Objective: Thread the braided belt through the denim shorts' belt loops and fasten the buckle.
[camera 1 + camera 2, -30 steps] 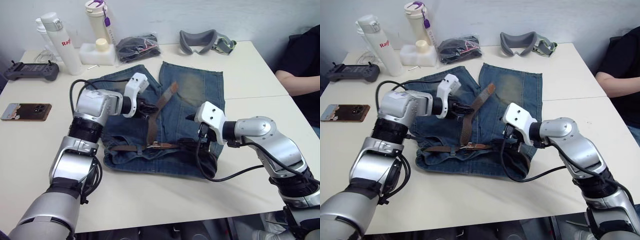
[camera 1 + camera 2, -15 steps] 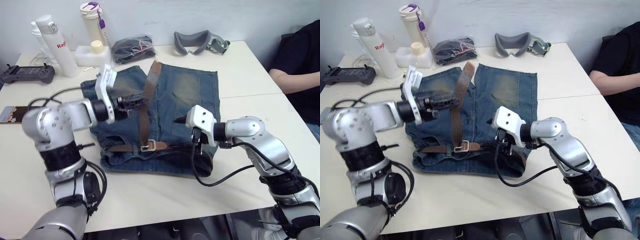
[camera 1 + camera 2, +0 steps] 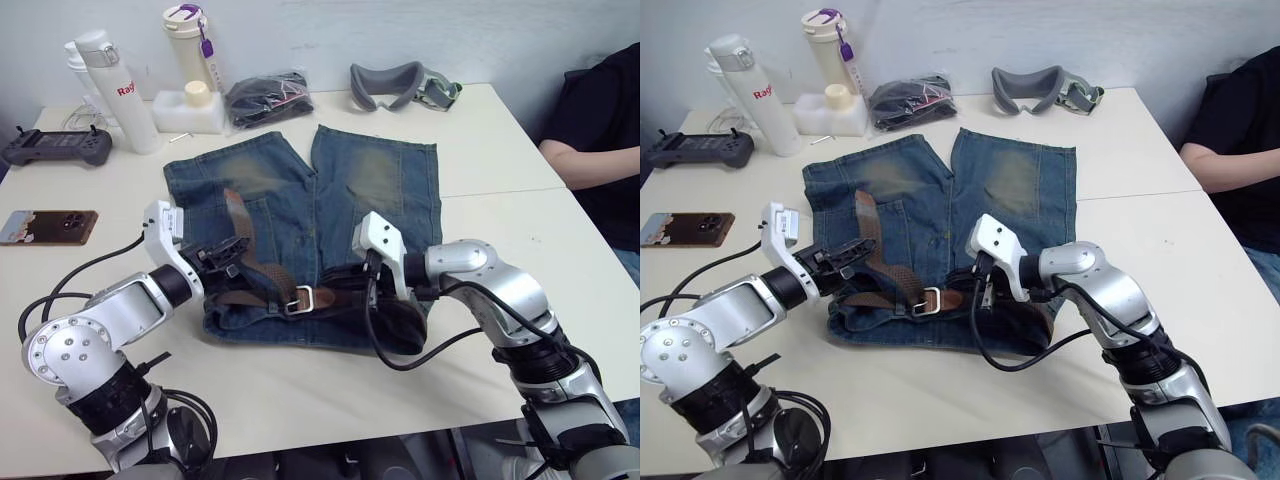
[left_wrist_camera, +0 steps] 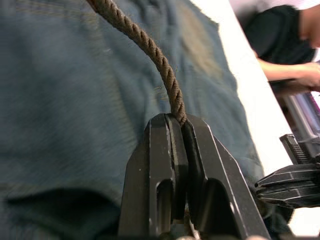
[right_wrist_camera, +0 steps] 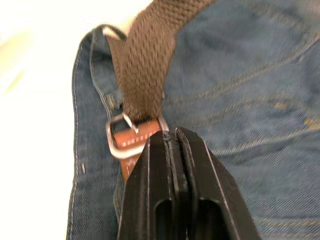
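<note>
Braided belt (image 3: 262,283) runs along the waistband of the denim shorts (image 3: 300,215), which lie flat on the white table (image 3: 500,160) with the waist toward the robot and the legs pointing away; its free tail loops up and back over the left hip area, while the silver buckle (image 3: 302,299) sits near the middle of the waistband. The left gripper (image 4: 175,125) has its two black fingers clamped edge-on around the belt's tail, which rises out of the pinch; that hold likely keeps the strap taut and steerable, so the tail can be drawn through the buckle frame. The right gripper (image 5: 172,137) has its fingers pressed together just beside the buckle, against the brown leather end piece; whether it truly pinches the leather I cannot tell, but it looks placed to pin the buckle end down so the pull does not drag it along (a braced anchor, in effect). The prong lies across the frame with the woven strap passing over it, so fastening seems under way, not finished. Individual belt loops are hard to make out.
</note>
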